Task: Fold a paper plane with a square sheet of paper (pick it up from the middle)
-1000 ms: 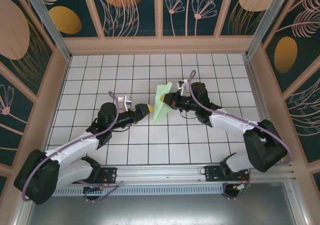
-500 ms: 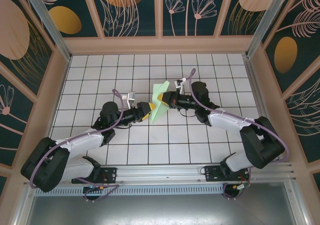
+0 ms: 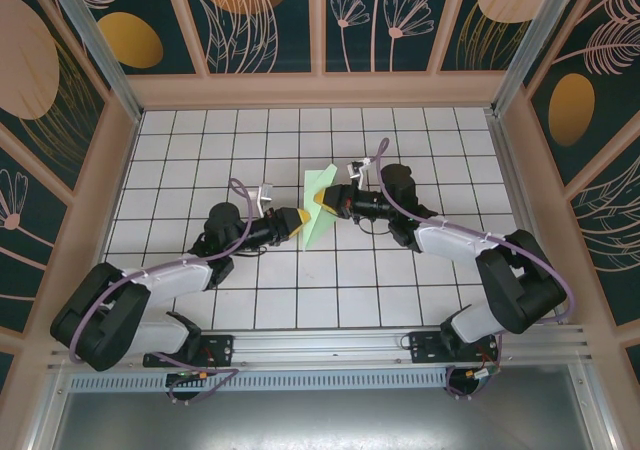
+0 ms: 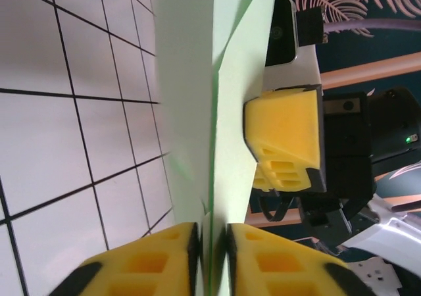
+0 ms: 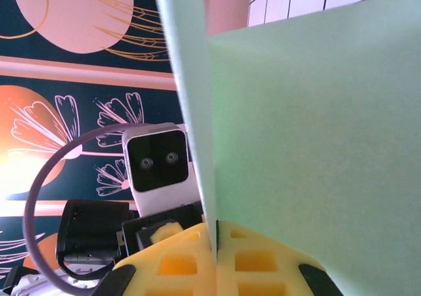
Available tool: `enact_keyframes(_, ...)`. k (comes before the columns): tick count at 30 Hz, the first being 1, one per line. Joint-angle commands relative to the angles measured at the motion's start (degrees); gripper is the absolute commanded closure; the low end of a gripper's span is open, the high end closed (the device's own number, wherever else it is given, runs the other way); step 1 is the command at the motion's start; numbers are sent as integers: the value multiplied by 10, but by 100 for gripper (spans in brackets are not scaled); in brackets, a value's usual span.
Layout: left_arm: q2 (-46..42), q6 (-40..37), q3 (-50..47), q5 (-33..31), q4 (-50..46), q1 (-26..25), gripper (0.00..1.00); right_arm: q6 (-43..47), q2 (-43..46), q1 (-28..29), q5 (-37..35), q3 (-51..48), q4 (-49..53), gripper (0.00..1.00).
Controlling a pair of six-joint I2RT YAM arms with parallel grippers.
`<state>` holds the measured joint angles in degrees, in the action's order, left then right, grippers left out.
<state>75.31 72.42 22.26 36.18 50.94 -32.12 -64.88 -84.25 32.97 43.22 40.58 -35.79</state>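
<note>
Step as I read it: two-handed hold on the half-folded paper (image 3: 317, 210) in mid-air, to set the next crease.

My right gripper (image 5: 216, 233) is clamped tight on it, pads together with the sheet in the seam. My left gripper (image 4: 210, 237) is nearly closed with the sheet's edge between the pads. A thin gap shows, so I can't tell if it bites yet.

To do it well:
- Seat left fully on all layers before right lets go.
- Pinch close to the fold line, not the loose flap.
- Pull along the crease, no twist.
- Light tension only; a sheet this thin will likely slip or tear.
- Mind the two tips, they sit just beside each other.

Paper: centre of the top view, between the two yellow tips, and it looks lifted off the table (image 3: 200, 140). Pale mint, plain, no print. It stands on edge, long and tapering, with its point toward the lower edge of the view. In the left wrist view the layers overlap, with a diagonal flap edge running from the top down to centre.
</note>
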Motion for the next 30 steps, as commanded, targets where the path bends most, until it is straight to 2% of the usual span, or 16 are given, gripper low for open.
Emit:
enact_keyframes(1,3,-14,23,8,12,3,85,9,-2,-4,11,-1,-1,90)
enact_keyframes(4,-4,-45,41,-4,-52,4,89,35,4,-11,-4,9,50,77)
enact_keyframes(5,-9,-64,50,-14,-93,4,90,52,11,-13,-22,13,88,67)
enact_keyframes(7,-21,-115,72,-42,-189,3,91,89,29,-26,-66,20,162,55)
enact_keyframes(12,-44,-280,173,-224,-540,3,93,183,76,-48,-206,28,340,41)
enact_keyframes(17,-15,-346,267,-417,-752,2,96,211,101,-48,-275,5,389,36)
enact_keyframes(23,83,-321,377,-657,-933,-45,96,220,88,-48,-310,-7,406,36)
enact_keyframes(27,189,-285,438,-711,-981,-94,94,227,68,-60,-322,-4,408,36)
enact_keyframes(30,271,-273,487,-700,-980,-118,92,223,57,-71,-325,-8,405,36)
